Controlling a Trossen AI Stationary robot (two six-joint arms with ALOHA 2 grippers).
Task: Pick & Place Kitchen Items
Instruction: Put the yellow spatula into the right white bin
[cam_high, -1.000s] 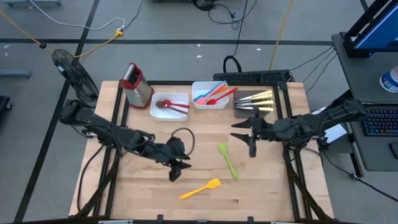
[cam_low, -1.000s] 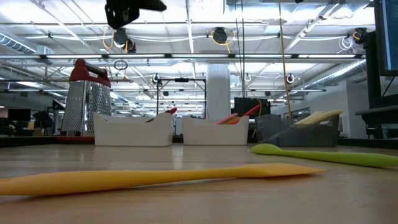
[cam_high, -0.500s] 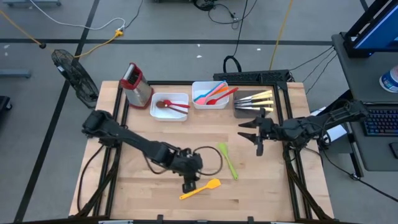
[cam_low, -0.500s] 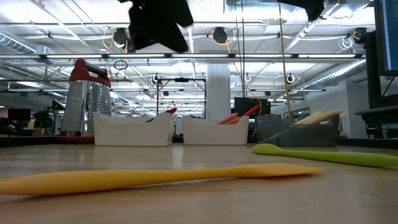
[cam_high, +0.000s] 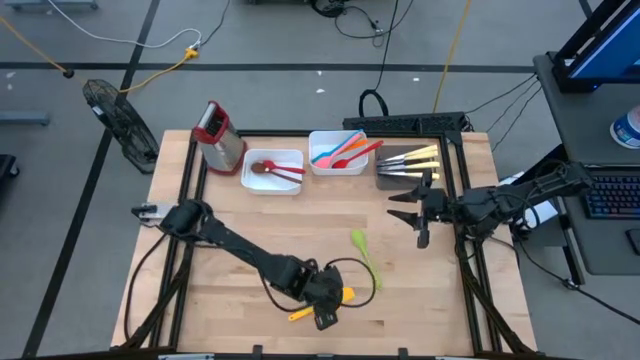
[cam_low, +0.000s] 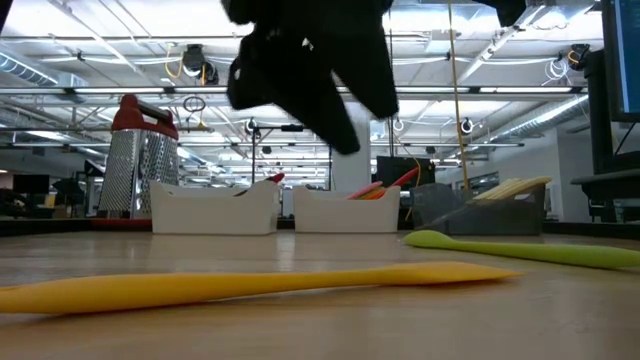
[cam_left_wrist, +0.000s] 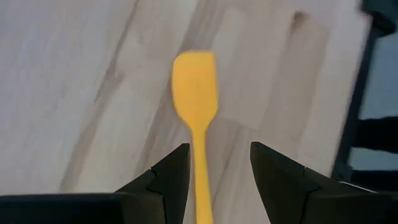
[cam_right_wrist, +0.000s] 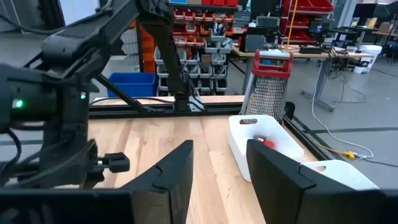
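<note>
Wooden tabletop (cam_high: 240, 240) lies under me, with my left gripper (cam_left_wrist: 217, 180) poised over the near edge, fingers apart and astride the handle of the yellow spatula (cam_left_wrist: 196, 99) (nothing clamped; the spatula lies flat on the wood). Just beyond it lies the green spoon (cam_high: 365, 255). My right gripper (cam_high: 412, 208) hangs farther off, fingers parted and holding nothing, near the dark tray (cam_high: 395, 180) holding the pale-handled knives (cam_high: 415, 160).

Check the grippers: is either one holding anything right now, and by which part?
Nothing is held. The left gripper is open above the yellow spatula, fingers either side of its handle. The right gripper is open and empty.
</note>
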